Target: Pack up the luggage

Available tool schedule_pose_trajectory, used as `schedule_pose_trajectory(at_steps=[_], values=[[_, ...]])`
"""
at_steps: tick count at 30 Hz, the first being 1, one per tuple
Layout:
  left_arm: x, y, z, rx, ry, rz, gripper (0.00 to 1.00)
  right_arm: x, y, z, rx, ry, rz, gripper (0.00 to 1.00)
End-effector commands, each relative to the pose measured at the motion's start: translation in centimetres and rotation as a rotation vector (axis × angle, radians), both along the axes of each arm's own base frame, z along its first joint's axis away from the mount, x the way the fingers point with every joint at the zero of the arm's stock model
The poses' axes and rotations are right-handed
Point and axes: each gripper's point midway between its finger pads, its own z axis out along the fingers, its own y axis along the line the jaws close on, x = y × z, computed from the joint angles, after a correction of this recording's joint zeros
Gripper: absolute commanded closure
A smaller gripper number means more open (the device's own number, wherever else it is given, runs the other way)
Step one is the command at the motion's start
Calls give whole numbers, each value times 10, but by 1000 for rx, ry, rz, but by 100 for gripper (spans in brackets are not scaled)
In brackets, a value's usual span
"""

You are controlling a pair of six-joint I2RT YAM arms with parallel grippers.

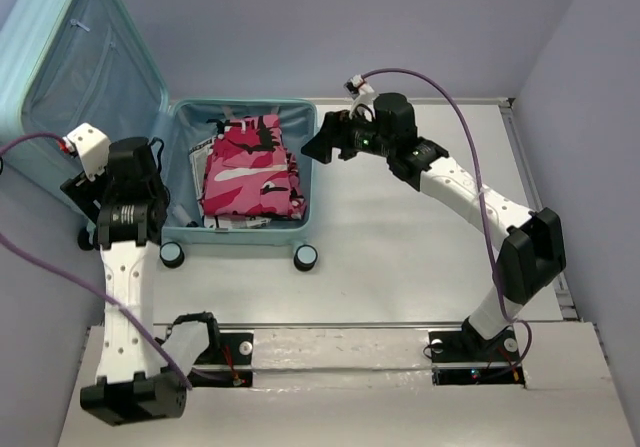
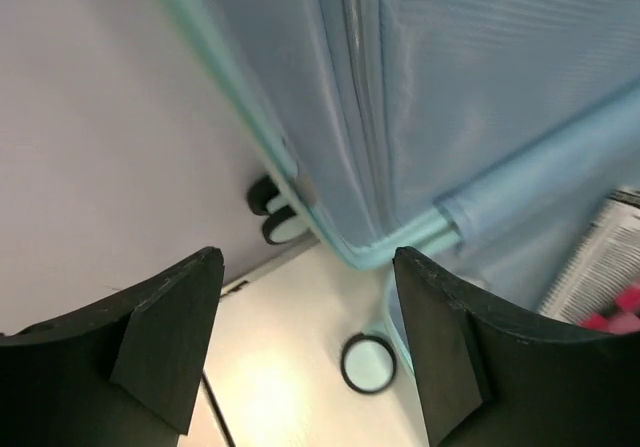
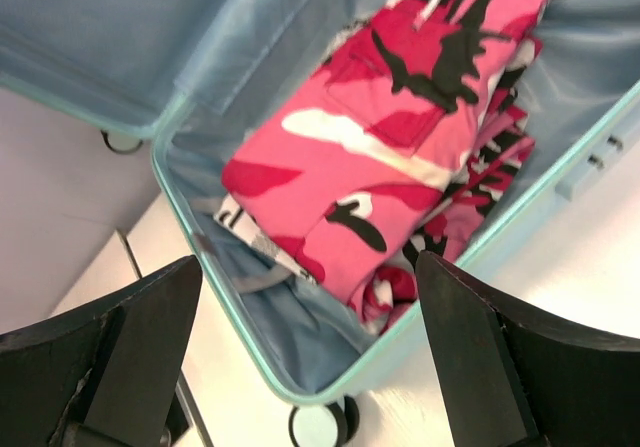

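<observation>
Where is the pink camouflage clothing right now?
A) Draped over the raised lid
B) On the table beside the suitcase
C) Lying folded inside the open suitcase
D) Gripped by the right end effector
C: the clothing lies folded in the lower half of the suitcase, and the right end effector is open and empty.

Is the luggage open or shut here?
Open. The luggage has its lid swung back to the left with the lining showing, and folded pink camouflage clothing lies in the base.
</observation>
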Motion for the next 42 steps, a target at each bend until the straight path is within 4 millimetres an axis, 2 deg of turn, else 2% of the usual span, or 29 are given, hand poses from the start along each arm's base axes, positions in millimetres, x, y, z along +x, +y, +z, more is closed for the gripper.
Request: schedule_pose_trajectory(at_steps=[1,4,10,17,18,19,23,26,28,31,32,33,34,35,39,40,41,42], values=[[4,38,38,75,-21,189,20,-16,-1,4,3,-86,75,7],[13,45,43,74,15,202,22,-19,0,-11,-7,-61,95,7],[16,51,38,100,47,237,45,-22,4,-29,-6,-21,118,8],[18,60,43,136,67,327,47,-25,-4,-34,-21,-20,86,8],[17,60,45,140,64,337,60,-26,-7,-40,-31,-12,76,8],[20,61,44,140,67,335,68,-27,-9,-41,-34,-11,71,8],[31,61,51,132,55,310,94,-33,-15,-48,-44,1,63,8],[40,57,50,116,38,264,94,-37,-19,-51,-50,2,55,8],[44,46,51,121,23,215,94,-39,-23,-52,-54,2,42,8],[49,16,53,169,-8,134,94,-38,-25,-52,-54,7,22,8],[44,1,59,193,-20,82,94,-39,-26,-53,-52,10,19,8],[56,-30,47,214,-28,-20,94,-39,-26,-52,-47,17,16,8],[50,-42,51,225,-57,-62,94,-39,-26,-52,-44,20,10,9],[55,-72,40,268,-22,-170,94,-38,-27,-51,-37,27,1,9],[42,-119,20,363,43,-349,94,-33,-31,-51,-21,52,-63,9],[35,-140,19,384,41,-424,94,-29,-36,-50,-22,49,-108,9],[32,-149,8,416,79,-476,94,-26,-40,-49,-14,59,-143,9],[30,-170,5,404,57,-570,93,-24,-44,-48,-13,58,-174,9]])
